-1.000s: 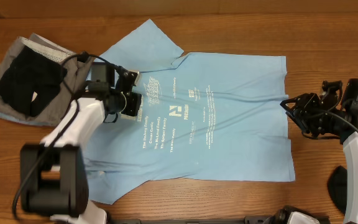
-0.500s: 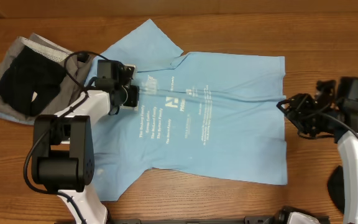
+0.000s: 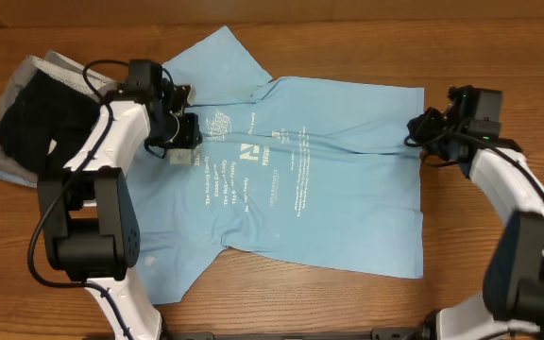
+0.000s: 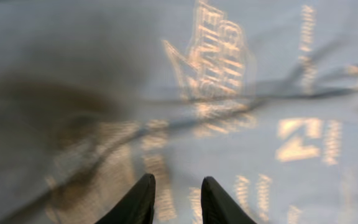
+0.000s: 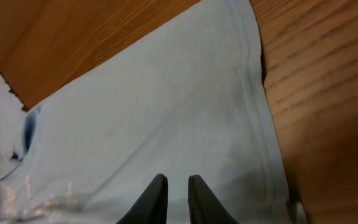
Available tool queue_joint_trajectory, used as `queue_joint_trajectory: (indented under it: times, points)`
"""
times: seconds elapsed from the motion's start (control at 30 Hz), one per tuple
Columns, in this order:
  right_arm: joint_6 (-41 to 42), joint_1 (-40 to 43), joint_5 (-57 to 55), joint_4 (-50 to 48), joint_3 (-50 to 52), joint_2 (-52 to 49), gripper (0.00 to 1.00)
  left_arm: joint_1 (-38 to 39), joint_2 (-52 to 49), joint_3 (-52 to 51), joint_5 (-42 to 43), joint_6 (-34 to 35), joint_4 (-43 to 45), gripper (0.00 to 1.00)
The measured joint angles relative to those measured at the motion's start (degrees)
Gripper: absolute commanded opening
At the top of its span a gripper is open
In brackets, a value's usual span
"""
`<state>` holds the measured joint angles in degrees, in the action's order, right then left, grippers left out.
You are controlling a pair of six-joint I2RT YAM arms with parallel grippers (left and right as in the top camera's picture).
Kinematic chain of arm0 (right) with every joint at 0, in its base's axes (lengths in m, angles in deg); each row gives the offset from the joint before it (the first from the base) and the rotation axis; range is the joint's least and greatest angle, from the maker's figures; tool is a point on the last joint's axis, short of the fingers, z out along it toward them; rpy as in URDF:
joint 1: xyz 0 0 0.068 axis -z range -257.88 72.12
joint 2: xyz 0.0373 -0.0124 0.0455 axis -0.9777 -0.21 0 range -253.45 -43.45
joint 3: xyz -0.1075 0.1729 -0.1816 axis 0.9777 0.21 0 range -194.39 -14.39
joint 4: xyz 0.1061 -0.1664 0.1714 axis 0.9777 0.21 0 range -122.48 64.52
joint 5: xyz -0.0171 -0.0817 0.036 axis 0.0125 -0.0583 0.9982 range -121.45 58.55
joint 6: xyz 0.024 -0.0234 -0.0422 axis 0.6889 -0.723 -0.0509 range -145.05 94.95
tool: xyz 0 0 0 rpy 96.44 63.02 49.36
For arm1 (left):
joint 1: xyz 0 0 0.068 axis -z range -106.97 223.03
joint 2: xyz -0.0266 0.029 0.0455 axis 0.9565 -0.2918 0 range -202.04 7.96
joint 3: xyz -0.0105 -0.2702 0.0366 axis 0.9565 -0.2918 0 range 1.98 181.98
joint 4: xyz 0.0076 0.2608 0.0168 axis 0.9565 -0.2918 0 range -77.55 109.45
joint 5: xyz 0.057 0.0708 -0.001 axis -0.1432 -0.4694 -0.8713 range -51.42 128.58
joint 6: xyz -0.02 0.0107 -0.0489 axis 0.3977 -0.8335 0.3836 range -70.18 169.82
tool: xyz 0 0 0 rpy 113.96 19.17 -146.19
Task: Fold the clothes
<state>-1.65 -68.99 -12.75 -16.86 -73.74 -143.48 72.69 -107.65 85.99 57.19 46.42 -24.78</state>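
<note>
The clothes' main piece, a light-blue T-shirt [image 3: 329, 198] with white lettering, lies spread flat across the table. My left gripper [image 3: 192, 142] hovers over its left chest area beside the lettering. In the left wrist view this gripper [image 4: 178, 179] stands open, with the shirt [image 4: 104, 62] showing through the gap. My right gripper [image 3: 416, 127] is at the shirt's right hem. In the right wrist view its fingertips [image 5: 177, 177] are nearly together over the shirt [image 5: 166, 99] near the hem. Whether cloth is pinched between them does not show.
A pile of black [image 3: 31, 118] and grey [image 3: 8, 156] garments sits at the table's far left, just behind my left arm. Bare wooden table [image 3: 499, 57] shows around the shirt, and to the right of the hem in the right wrist view [image 5: 328, 93].
The shirt has slid left and slightly back. My left gripper moved up-left with it and its jaws have parted. My right gripper moved up-left onto the hem and narrowed.
</note>
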Motion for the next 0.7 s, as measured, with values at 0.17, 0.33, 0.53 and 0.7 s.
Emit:
queue_joint_trajectory:
  times: [0.17, 0.33, 0.53, 0.7]
  points:
    - [2.71, -1.07, 0.44, -9.42, 0.00, -9.97, 0.13, -0.02, 4.74, 5.68, 3.28, -0.15, -9.53, 0.31]
    - [6.25, -1.53, -0.70, -15.28, -0.81, -14.95, 0.12, 0.28, 11.80, 8.20, 3.98, -0.15, -13.68, 0.31]
    - [8.59, -1.73, -5.14, -21.86, -3.56, -18.91, 0.09, 1.64, 17.70, 8.70, 4.17, -0.15, -17.14, 0.32]
    - [9.27, -0.39, -7.72, -19.30, -8.79, -21.38, 0.10, 2.23, 17.84, 8.72, 4.15, -0.15, -19.02, 0.33]
